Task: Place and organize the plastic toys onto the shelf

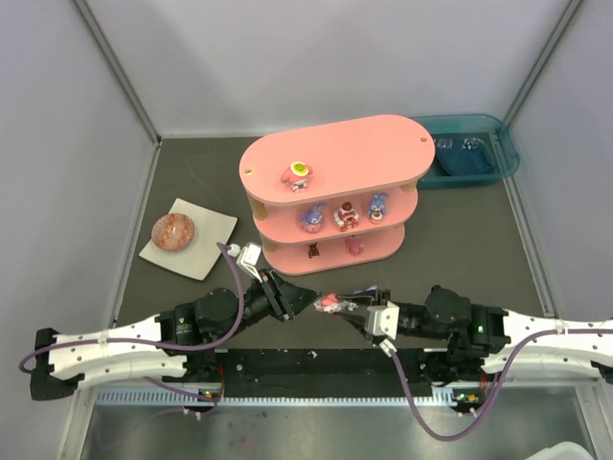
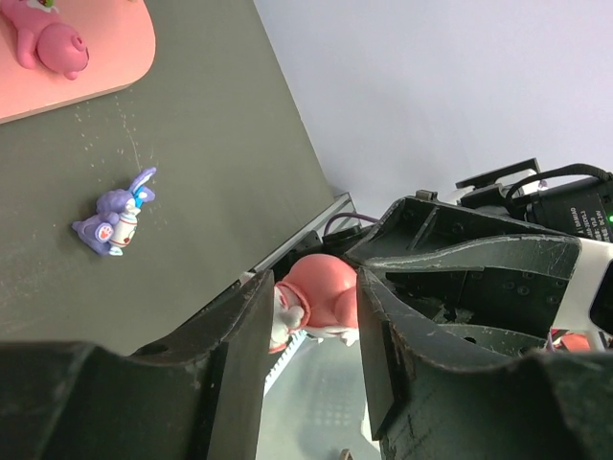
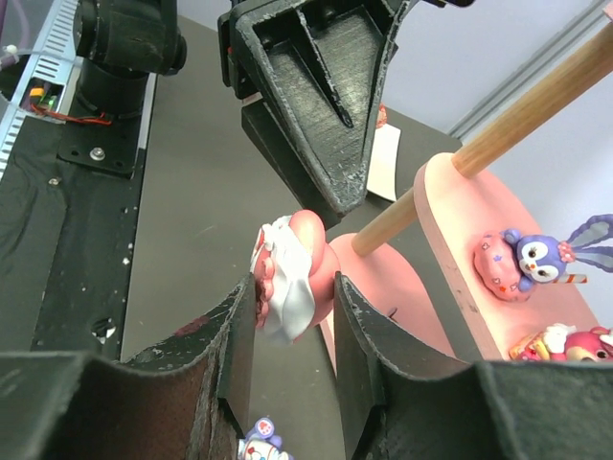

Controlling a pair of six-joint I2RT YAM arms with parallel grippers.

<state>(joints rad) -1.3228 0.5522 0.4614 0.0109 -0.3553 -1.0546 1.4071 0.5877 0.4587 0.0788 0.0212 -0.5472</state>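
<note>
A pink-and-white figurine (image 3: 287,273) is held off the tabletop (image 1: 460,240), just in front of the pink shelf (image 1: 335,158), where the two arms meet. The right end effector (image 3: 292,287) is clamped on it, with one finger set against each side. The left end effector (image 2: 316,307) is placed around the same figurine from the opposite side. The gap between its fingers is filled by the toy, but whether they actually press on it cannot be told. On the shelf, a yellow-capped figurine (image 1: 299,175) is set on the top tier, three figurines (image 1: 346,218) on the middle tier and two small figurines (image 1: 354,246) on the bottom tier. A purple bunny figurine (image 2: 117,218) is seen lying on the tabletop near the shelf's foot, apart from both end effectors.
</note>
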